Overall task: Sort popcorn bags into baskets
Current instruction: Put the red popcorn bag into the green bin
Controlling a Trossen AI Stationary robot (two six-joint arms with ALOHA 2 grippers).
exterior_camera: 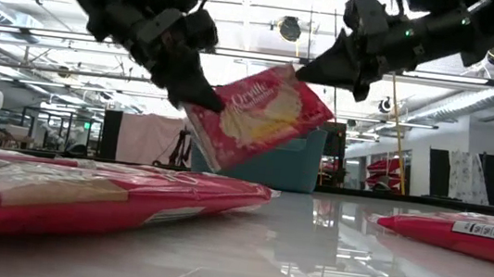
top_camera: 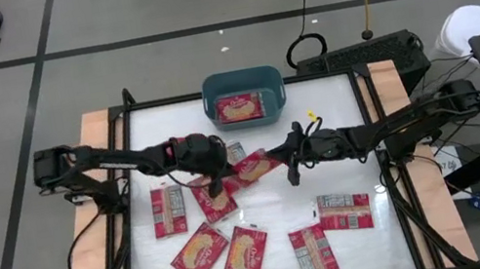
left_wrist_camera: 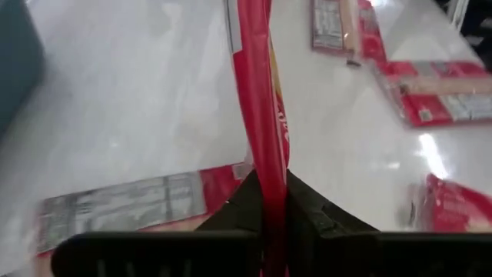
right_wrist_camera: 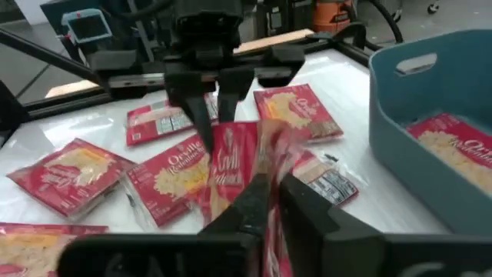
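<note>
Both tools pinch one popcorn bag above the bench.

The left tool and the right tool each press their fingers together on opposite ends of the same popcorn bag, held tilted in the air over the bench middle, in front of the teal basket. One packet lies inside that basket. Other bags lie flat on the bench nearer the front, several just beneath the held one.
</note>
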